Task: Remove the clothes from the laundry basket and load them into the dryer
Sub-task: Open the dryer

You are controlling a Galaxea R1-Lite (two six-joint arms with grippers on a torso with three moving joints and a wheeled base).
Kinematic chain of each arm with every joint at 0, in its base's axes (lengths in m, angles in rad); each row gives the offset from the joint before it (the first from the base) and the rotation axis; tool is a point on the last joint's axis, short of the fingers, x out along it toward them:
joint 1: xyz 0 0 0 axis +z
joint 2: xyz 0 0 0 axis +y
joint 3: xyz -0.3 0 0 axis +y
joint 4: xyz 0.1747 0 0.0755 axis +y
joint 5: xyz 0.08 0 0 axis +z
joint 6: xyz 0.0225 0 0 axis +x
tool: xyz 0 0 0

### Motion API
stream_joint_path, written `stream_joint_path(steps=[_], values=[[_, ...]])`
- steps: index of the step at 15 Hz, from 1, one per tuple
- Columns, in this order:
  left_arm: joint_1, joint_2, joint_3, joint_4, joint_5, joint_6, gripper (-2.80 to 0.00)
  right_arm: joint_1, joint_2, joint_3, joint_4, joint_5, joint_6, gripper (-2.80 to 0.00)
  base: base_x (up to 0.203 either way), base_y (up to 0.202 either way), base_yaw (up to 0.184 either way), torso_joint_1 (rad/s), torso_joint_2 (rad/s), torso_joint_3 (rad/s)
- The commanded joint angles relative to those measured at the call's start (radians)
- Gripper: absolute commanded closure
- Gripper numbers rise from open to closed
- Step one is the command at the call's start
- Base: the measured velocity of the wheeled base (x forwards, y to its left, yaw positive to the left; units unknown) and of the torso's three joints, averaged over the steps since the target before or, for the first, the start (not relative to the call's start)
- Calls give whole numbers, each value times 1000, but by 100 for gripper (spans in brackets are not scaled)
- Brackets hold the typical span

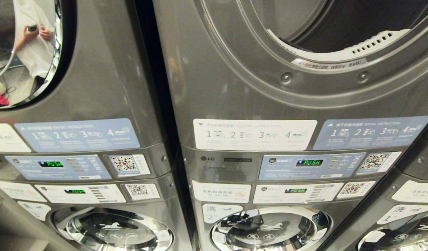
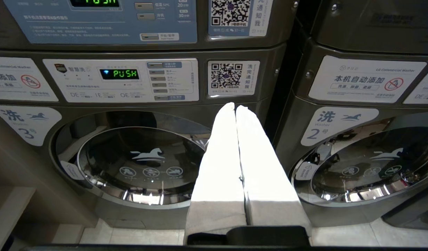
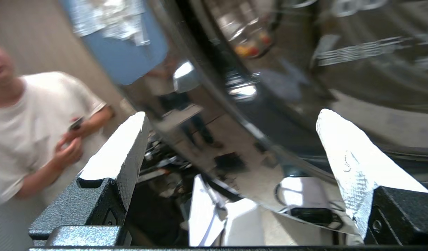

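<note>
Fingers (image 3: 346, 164) of the right gripper (image 3: 231, 125) stand wide apart with nothing between them, a curved chrome door (image 3: 269, 87) just beyond their tips and a person (image 3: 32, 129) in a white shirt off to one side. Left gripper (image 2: 235, 106) fingers (image 2: 221, 157) are pressed together, pointing at the gap between two washer doors. Dryer (image 1: 304, 69): grey steel front, round port open, dark drum inside, white perforated lip at its lower rim.
</note>
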Motion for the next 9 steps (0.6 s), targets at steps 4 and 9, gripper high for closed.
stream_joint_path(steps=[4,9], values=[[1,-2,0,0,-1,0,0,-13,-107,-10,111,-153,8,-280,0,0,0,0,0,0],[1,-2,0,0,-1,0,0,-79,-211,267,133,-611,20,-280,0,0,0,0,0,0]])
